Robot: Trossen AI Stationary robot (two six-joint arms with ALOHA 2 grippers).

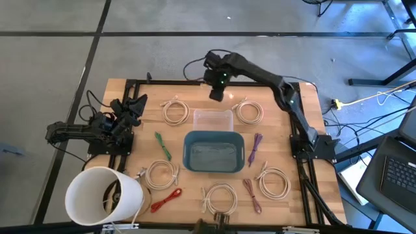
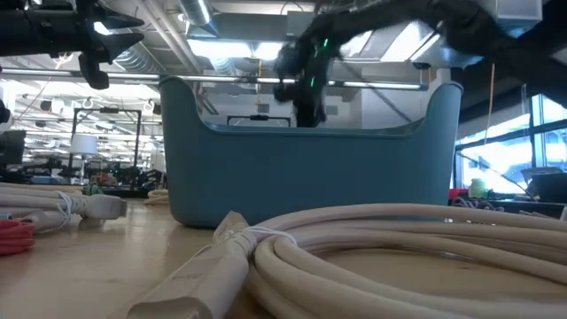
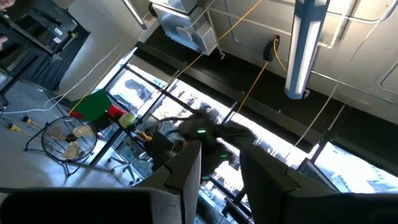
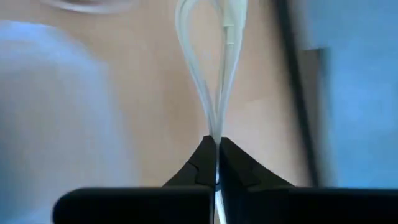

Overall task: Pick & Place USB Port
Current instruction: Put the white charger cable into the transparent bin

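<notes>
My high camera looks straight down on the whole desk (image 1: pixel 273 110) and both arms. My low one sits at desk height, very near a cable coil (image 2: pixel 372 257), facing level across to the blue bin (image 2: pixel 310 173) and the room behind; both views share that bin (image 1: pixel 214 152). The left wrist camera points up past its own fingers (image 3: pixel 186 180) at ceiling and windows. The right wrist camera looks down close onto the desk (image 4: pixel 161 93).

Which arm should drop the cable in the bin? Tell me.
Right. Its claw is shut on a white cable, raised behind the blue bin. The left claw waits at the table's left edge.
</notes>
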